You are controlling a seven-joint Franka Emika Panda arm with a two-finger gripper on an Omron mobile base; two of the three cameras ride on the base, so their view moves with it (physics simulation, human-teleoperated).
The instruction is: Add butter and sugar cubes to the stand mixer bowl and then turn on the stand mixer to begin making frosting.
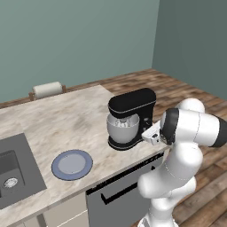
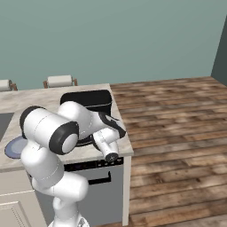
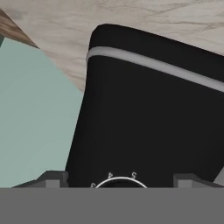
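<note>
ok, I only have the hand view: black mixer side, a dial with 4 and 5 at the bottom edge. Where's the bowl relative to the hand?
Observer: In the left base view the stand mixer bowl sits under the mixer's head. It is on the opposite side of the stand mixer from the gripper.
Operator: Anything else on the counter?
Observer: A blue-grey plate lies flat on the counter to the mixer's left, between it and the sink.
Operator: Mixer near an edge?
Observer: Yes. The right base view shows it at the counter's end corner, with wood floor beyond.
</note>
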